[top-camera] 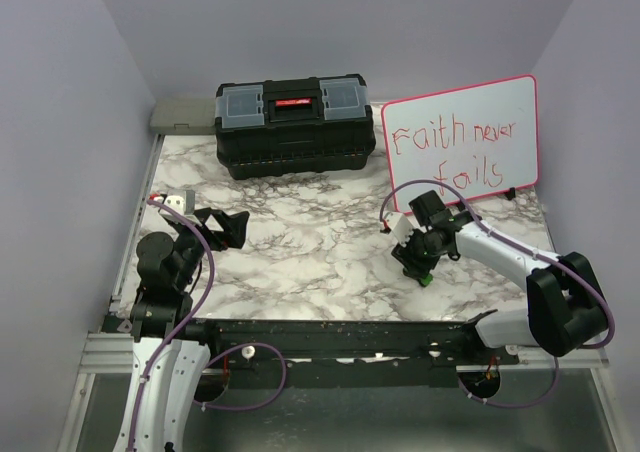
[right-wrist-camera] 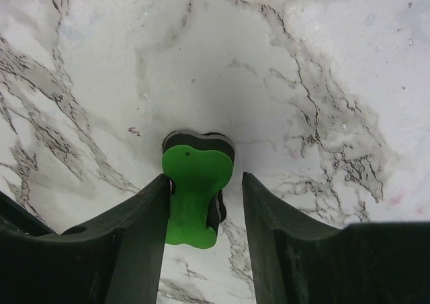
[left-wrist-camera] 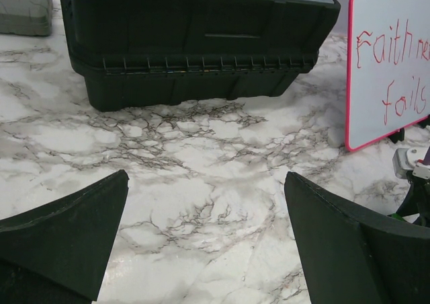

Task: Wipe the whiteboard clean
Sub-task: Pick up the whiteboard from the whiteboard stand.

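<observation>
Here, the whiteboard (top-camera: 462,147) stands upright just beyond the right end effector (top-camera: 417,268).

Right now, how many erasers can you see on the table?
1: a green eraser lies on the marble table inside the open right gripper, near the whiteboard. Another could be hidden behind the toolbox.

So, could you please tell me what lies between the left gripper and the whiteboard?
Only bare marble tabletop lies between the left gripper and the whiteboard; the left wrist view shows it best.
</observation>
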Motion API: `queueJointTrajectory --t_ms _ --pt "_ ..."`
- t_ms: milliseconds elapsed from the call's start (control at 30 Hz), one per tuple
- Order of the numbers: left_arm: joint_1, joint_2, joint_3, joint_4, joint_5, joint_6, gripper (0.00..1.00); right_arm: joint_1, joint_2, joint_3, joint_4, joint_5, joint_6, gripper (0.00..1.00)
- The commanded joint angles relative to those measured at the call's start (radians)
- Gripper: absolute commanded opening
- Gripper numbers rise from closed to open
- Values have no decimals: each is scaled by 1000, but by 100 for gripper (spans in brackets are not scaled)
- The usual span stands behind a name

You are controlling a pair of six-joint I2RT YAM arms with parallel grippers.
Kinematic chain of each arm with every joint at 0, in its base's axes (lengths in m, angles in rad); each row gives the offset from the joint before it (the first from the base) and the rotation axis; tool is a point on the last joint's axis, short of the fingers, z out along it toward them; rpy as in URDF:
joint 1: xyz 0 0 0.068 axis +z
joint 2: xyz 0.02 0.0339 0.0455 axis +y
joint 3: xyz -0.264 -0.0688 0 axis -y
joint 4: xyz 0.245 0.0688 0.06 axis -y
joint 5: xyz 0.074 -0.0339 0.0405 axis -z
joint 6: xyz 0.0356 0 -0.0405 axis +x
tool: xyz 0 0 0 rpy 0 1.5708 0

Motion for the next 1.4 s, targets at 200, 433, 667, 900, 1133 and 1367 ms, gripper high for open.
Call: queueJointTrajectory --t_ms 200,433,667,900,1133,1367 --pt "5 0 13 10 4 12 99 -2 -15 -21 -19 32 -18 51" --pt "5 -4 11 9 4 12 99 -2 -18 -27 -31 43 -27 46" --pt "5 -7 11 10 4 12 99 -2 -40 -18 -20 87 -21 15" --pt "5 -12 10 10 7 11 99 -34 -78 -7 34 193 -44 5" --pt "5 -20 9 12 14 8 99 -170 16 -7 122 244 -18 13" --pt "5 -22 7 15 18 6 99 -213 23 -17 158 209 8 35"
